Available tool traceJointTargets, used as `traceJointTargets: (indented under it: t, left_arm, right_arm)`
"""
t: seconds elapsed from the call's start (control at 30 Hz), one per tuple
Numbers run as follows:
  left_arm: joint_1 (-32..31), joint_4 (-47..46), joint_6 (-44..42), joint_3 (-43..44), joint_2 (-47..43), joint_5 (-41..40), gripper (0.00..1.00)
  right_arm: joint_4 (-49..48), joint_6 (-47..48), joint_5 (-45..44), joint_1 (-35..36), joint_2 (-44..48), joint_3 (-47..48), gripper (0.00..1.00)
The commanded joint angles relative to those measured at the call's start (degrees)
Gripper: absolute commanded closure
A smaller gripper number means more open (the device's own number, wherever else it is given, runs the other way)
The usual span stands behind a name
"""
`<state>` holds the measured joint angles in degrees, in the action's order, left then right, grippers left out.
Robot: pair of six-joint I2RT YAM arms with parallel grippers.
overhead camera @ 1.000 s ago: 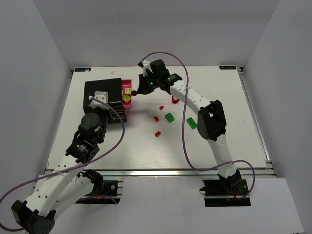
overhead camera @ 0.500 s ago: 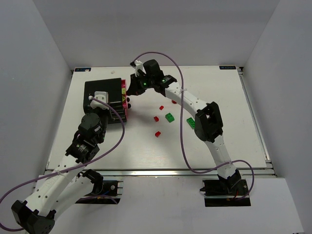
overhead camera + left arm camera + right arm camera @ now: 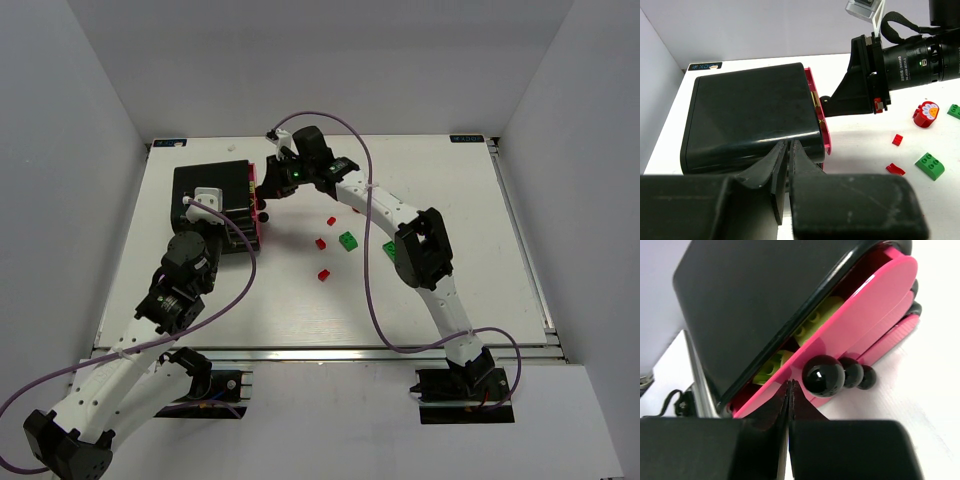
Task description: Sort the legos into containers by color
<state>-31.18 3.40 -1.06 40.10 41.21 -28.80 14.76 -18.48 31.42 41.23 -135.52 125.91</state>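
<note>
"Firstly, the end effectors: how do they stand?" the supervisor asks.

"On the right gripper [image 3: 789, 386] the fingers are pressed flat together with nothing between them. Its tip sits at the wall of the pink box [image 3: 875, 305], just beside the nearest of three dark round knobs [image 3: 823, 376]. Actual contact cannot be confirmed. On the left gripper [image 3: 789, 147] the fingers are parted by a thin slit with nothing seen in it, and they hang at the near edge of the black box [image 3: 747, 112]," the inspector answers.

"And the containers?"

"The pink box is a drawer slid nearly shut into the right side of the black box, its open side up. Lime legos [image 3: 815, 322] show in the gap between the two."

"Loose items on the table [image 3: 450, 290]?"

"Three small red bricks [image 3: 320, 242] and a green brick [image 3: 348, 241] lie in a loose cluster right of the boxes, well apart from both. A second green brick [image 3: 954, 111] is partly behind the right arm [image 3: 425, 250] in the overhead view. A round red piece [image 3: 925, 113] with a flower face lies near it."
</note>
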Motion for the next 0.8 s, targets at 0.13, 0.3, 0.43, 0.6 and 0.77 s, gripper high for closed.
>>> traceJointTargets:
  t: [0.13,0.3,0.43,0.6,0.77]
  left_arm:
    - [0.2,-0.8,-0.1,0.4,0.0,-0.5,0.82]
    - [0.2,-0.8,-0.1,0.4,-0.2,-0.4,0.81]
    - [0.2,-0.8,-0.1,0.3,-0.3,-0.5,0.81]
    - [0.2,-1.0,-0.1,0.3,-0.5,-0.5,0.81]
    - [0.2,-1.0,-0.1,0.3,-1.0,-0.6,0.81]
  right_arm:
    - [-5.2,-3.8,6.3,0.4,-0.4,1.5,1.0]
    - [-6.9,-5.7,8.8,0.2,-0.4,0.6,1.0]
    - [-5.8,-4.6,7.9,0.3,-0.4,0.5,1.0]
    - [-5.0,-1.9,7.9,-0.7,0.9,0.1,1.0]
    - [-0.3,3.8,1.4,-0.5,2.6,0.2,1.0]
